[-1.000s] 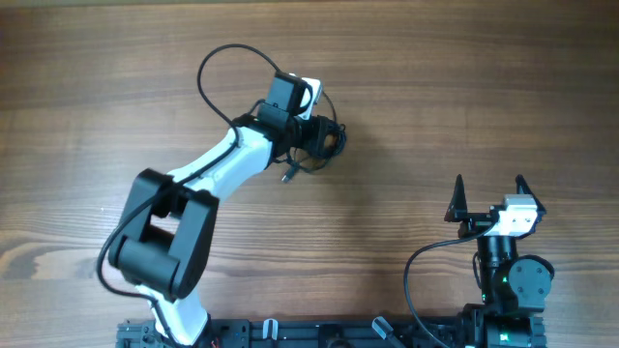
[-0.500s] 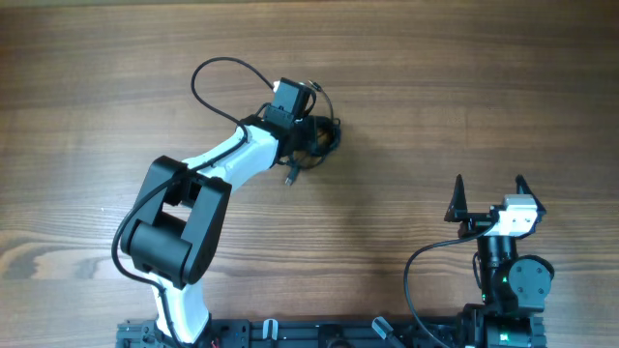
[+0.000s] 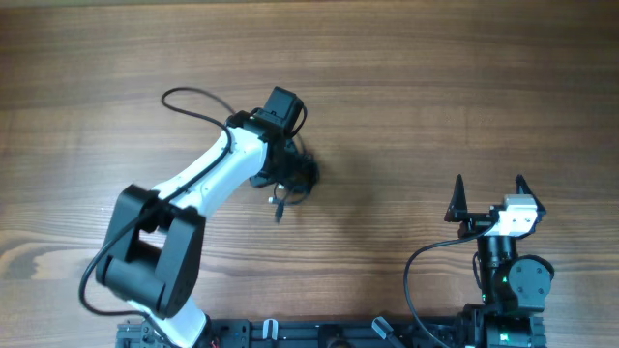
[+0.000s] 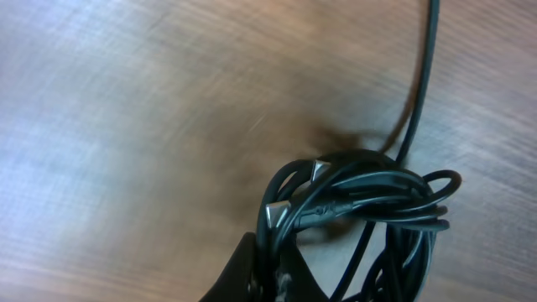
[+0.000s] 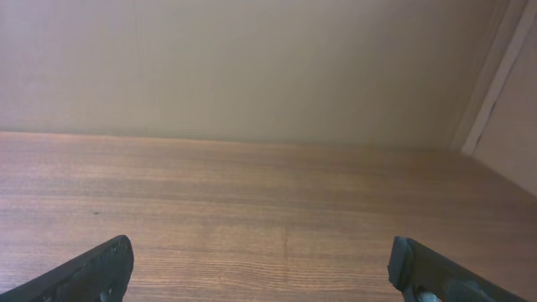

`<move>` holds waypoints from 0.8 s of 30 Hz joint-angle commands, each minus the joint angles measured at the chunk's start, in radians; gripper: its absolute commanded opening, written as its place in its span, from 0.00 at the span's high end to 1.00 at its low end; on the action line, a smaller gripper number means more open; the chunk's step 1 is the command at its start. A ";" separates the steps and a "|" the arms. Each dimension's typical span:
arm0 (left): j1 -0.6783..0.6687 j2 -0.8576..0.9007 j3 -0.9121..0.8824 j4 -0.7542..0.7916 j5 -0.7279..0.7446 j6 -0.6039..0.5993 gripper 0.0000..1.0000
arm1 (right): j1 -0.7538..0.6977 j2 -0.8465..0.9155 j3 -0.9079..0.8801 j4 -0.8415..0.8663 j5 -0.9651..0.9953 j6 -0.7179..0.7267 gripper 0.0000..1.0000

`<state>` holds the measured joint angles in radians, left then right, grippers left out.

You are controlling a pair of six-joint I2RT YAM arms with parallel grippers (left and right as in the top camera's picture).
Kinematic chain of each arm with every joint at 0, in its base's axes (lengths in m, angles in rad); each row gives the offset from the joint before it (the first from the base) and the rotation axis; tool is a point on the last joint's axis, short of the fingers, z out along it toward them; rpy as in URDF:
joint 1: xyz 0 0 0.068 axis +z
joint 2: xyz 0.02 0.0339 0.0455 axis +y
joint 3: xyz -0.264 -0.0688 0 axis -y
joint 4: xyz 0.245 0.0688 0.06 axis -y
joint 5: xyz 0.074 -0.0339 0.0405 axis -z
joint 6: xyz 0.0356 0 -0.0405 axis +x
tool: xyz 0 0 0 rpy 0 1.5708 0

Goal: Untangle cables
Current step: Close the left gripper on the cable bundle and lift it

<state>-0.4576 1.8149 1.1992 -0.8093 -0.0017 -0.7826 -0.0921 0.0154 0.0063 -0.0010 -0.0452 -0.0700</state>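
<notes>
The cables point(image 3: 298, 175) form a small black knotted clump on the wooden table, just right of my left wrist. A loose plug end point(image 3: 278, 205) trails out below the clump. My left gripper point(image 3: 287, 166) sits over the clump. In the left wrist view it point(image 4: 273, 256) is shut on a few strands of the cables point(image 4: 369, 201). Two silver plug tips point(image 4: 317, 170) poke out of the tangle, and one cord point(image 4: 428, 75) runs off to the top right. My right gripper point(image 3: 488, 186) stands open at the front right, far from the clump. Nothing is between its fingers point(image 5: 96, 270).
The left arm's own thicker black wire point(image 3: 184, 97) loops out to the left behind the wrist. The arm bases and a black rail point(image 3: 319, 333) line the front edge. A wall point(image 5: 252, 59) rises beyond the table's far edge in the right wrist view.
My left gripper has closed on the clump and dragged it left and toward the front. The left arm swung with it. The right arm has not moved.
</notes>
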 commanded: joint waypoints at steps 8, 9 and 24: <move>-0.040 -0.035 -0.004 -0.151 0.095 -0.310 0.76 | 0.007 -0.011 -0.001 0.002 -0.016 -0.008 0.00; -0.048 -0.036 -0.004 -0.138 0.128 -0.235 0.63 | 0.007 -0.011 -0.001 0.002 -0.016 -0.008 0.00; 0.072 -0.082 0.174 -0.233 0.134 0.372 0.36 | 0.007 -0.011 -0.001 0.002 -0.016 -0.008 0.00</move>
<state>-0.4019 1.7508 1.3640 -1.0199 0.1535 -0.5640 -0.0921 0.0154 0.0063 -0.0010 -0.0452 -0.0700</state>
